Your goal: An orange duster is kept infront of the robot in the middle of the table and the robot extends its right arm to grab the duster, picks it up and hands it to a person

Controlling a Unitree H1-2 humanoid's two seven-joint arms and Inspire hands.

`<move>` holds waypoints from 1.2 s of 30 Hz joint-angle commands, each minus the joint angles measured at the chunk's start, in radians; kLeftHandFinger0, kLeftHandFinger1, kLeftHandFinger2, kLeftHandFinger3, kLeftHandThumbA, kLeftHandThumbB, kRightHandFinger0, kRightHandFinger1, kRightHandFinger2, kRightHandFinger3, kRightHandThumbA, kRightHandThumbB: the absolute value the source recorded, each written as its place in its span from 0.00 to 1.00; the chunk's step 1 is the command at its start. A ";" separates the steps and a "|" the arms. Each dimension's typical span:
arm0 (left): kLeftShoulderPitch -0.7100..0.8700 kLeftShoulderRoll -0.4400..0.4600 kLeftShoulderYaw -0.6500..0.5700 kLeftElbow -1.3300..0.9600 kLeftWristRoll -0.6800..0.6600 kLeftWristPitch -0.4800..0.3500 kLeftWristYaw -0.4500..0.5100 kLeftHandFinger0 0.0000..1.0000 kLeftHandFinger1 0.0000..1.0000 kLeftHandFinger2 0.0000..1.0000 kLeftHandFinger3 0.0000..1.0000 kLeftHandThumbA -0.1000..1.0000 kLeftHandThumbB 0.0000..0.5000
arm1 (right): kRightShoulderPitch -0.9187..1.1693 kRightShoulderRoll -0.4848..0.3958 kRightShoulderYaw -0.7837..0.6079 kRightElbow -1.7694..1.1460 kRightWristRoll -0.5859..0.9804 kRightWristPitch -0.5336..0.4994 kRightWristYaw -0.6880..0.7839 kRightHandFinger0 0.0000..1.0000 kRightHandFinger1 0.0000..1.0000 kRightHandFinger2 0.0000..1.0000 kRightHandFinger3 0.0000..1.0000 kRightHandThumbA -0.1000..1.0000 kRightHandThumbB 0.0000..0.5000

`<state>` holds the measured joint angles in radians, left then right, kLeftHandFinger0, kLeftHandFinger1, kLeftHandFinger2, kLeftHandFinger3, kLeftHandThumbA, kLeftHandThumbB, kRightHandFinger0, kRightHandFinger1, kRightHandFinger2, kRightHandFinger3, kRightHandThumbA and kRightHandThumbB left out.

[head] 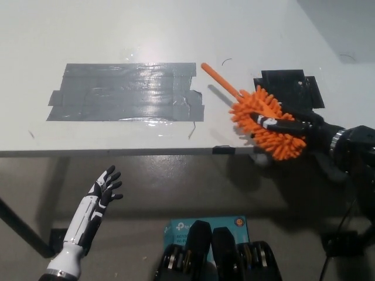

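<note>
Black right hand (293, 124) has its fingers clamped on the fluffy orange microfibre duster (266, 121), held above the white desk (246, 35) near its front edge. Keep grip firm and handle level for handover. White left hand (104, 188) idles below the desk, fingers spread.

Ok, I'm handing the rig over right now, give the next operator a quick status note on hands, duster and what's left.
Right hand: shut on the orange duster, holding it by the fluffy head above the table's near edge; the handle points up and left, toward the grey tape patch.
Left hand: open, resting below the table edge at lower left, holding nothing.
Black patch on the table is now bare.
Done: duster grabbed and lifted.
Left: hand it to a person; none is in view.
</note>
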<state>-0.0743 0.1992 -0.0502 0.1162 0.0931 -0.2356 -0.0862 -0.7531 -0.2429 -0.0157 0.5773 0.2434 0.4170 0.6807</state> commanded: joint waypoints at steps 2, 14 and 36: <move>-0.035 0.019 0.011 -0.033 -0.008 -0.028 -0.009 0.82 0.91 0.98 1.00 0.98 0.24 | -0.012 0.036 0.004 -0.183 0.367 0.053 -0.033 0.00 0.33 0.72 0.98 0.00 0.22; -0.021 0.017 0.012 -0.024 -0.013 -0.039 -0.009 0.82 0.91 0.98 1.00 0.98 0.23 | 0.035 0.069 0.005 -0.193 0.485 0.053 -0.141 0.00 0.27 0.73 0.97 0.00 0.27; -0.016 0.019 0.013 -0.025 -0.005 -0.039 -0.006 0.82 0.90 0.97 1.00 0.97 0.22 | 0.098 0.077 0.028 -0.256 0.588 0.053 -0.214 0.00 0.26 0.70 0.92 0.00 0.26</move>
<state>-0.0798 0.2022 -0.0471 0.1140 0.0928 -0.2385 -0.0865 -0.6386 -0.1655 0.0088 0.3658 0.7554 0.4724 0.4835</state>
